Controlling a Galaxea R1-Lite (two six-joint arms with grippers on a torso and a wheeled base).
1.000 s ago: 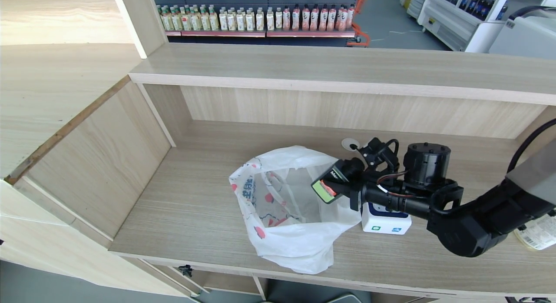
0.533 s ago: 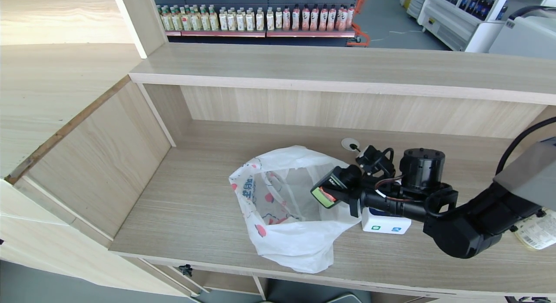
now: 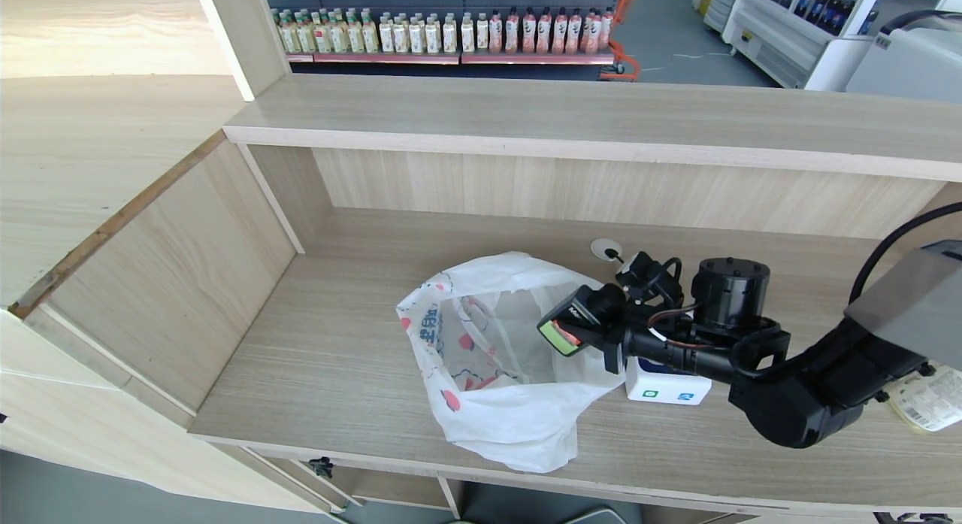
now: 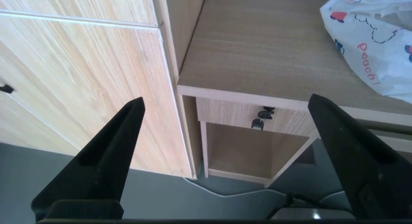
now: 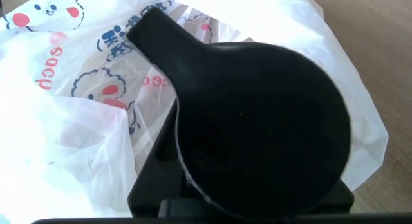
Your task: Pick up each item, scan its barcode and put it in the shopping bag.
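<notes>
Shopping bag (image 3: 488, 426) on wooden counter (image 3: 338, 358), pincer's (image 3: 590, 317) dark item (image 3: 562, 333) above, drink shelves (image 3: 443, 35) behind

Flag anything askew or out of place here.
Nothing seems askew: the right gripper holds a black item over the open shopping bag.

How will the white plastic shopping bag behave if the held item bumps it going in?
Probably floppy: the shopping bag is thin, crumpled, partly see-through film, so its rim would likely fold. It looks light, so it may slide on the smooth counter when the black item in the right end effector touches it.
</notes>
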